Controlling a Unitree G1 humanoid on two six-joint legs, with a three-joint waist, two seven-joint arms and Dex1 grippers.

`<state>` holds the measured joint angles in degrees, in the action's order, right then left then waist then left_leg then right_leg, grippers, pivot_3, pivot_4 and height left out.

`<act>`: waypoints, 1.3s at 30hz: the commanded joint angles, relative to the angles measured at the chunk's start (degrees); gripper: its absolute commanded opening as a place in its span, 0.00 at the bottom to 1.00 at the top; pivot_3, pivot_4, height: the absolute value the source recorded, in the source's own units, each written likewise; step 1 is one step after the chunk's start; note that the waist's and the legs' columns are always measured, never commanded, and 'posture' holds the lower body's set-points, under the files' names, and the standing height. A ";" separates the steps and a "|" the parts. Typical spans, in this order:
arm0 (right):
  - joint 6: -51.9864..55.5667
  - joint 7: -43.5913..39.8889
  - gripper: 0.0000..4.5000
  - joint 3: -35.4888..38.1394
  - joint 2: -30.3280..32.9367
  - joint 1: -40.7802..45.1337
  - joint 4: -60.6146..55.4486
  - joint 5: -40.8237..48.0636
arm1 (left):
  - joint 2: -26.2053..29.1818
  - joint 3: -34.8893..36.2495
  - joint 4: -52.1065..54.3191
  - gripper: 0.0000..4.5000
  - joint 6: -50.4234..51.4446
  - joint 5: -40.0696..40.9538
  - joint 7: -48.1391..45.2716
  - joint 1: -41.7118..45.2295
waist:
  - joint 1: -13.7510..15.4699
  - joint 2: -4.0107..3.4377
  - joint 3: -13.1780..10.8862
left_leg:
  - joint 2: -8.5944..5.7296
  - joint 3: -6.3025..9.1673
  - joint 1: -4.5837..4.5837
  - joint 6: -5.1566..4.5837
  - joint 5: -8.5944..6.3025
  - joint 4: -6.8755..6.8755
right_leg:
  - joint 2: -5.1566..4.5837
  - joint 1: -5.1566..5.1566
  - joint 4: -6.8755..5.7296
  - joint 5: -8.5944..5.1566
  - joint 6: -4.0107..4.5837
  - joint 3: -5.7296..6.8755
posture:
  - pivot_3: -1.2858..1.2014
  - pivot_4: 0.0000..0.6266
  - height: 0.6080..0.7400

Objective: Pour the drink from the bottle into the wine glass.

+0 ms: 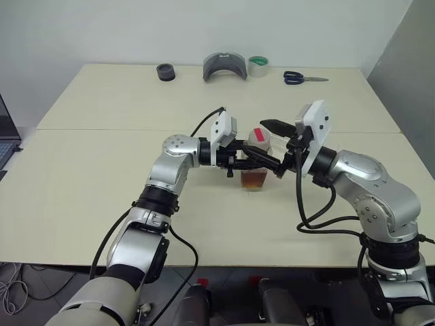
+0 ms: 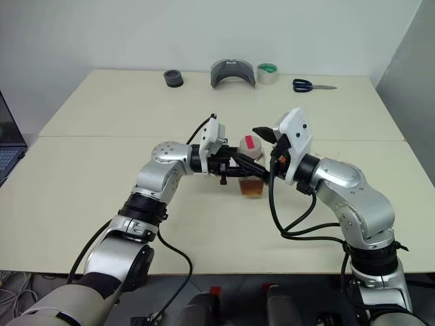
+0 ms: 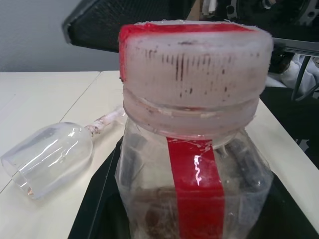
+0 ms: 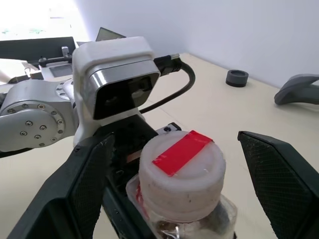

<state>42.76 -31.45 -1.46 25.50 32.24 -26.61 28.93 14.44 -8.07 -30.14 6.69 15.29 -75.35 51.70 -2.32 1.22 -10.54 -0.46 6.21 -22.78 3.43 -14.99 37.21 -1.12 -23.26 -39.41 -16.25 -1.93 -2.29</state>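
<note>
The bottle [image 1: 257,170] stands upright at the middle of the table, and my left gripper [image 1: 253,161] is shut on its body from the left. The amber drink [image 1: 255,180] fills its lower part. Its cap [image 4: 180,172] is whitish with a red tape strip. My right gripper [image 4: 174,144] is open, its two black fingers [image 4: 87,191] standing one on each side of the cap with gaps between. The wine glass [image 3: 50,159] lies on its side on the table beyond the bottle, seen in the left wrist view.
Along the far edge of the table lie a black ring [image 1: 165,72], a grey curved object [image 1: 223,66], a roll of tape [image 1: 257,66] and blue-handled scissors [image 1: 302,78]. A laptop [image 1: 5,139] sits off the left side.
</note>
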 commanded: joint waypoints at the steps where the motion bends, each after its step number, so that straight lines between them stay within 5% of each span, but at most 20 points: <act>1: -2.05 0.91 0.93 0.96 -0.02 0.67 -0.78 -0.83 | 0.16 0.57 0.76 0.40 -1.47 0.43 -0.31 1.23 | 0.00 0.00 0.00 | 0.00 0.00 0.00 0.00 0.00 0.00 | 0.00 0.00 0.00 0.00 0.00 0.00 | 0.52 0.24 1.00; 25: 4.31 -1.16 0.93 4.79 4.25 -3.99 -8.91 9.90 | 0.52 0.51 1.09 0.40 -1.33 0.40 -0.54 0.65 | -0.04 0.00 0.00 | 0.01 0.00 0.00 -0.01 0.00 0.01 | 0.01 0.00 -0.03 0.00 0.00 -0.01 | 0.52 0.24 1.00; 39: -3.49 3.27 0.93 -0.33 1.35 0.34 -2.69 -1.57 | 0.34 0.44 1.52 0.40 -0.80 0.61 -0.52 0.59 | -0.21 0.00 0.00 | 0.00 -0.01 0.00 0.00 0.00 0.03 | 0.00 0.00 -0.05 0.00 0.00 -0.01 | 0.52 0.24 1.00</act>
<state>40.91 -28.25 -2.32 26.79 31.12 -28.30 27.95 14.90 -8.13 -30.14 6.10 15.04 -75.75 51.54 -2.53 1.22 -10.54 -0.45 6.20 -22.78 3.43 -14.99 37.24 -1.11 -23.26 -39.47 -16.25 -1.93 -2.30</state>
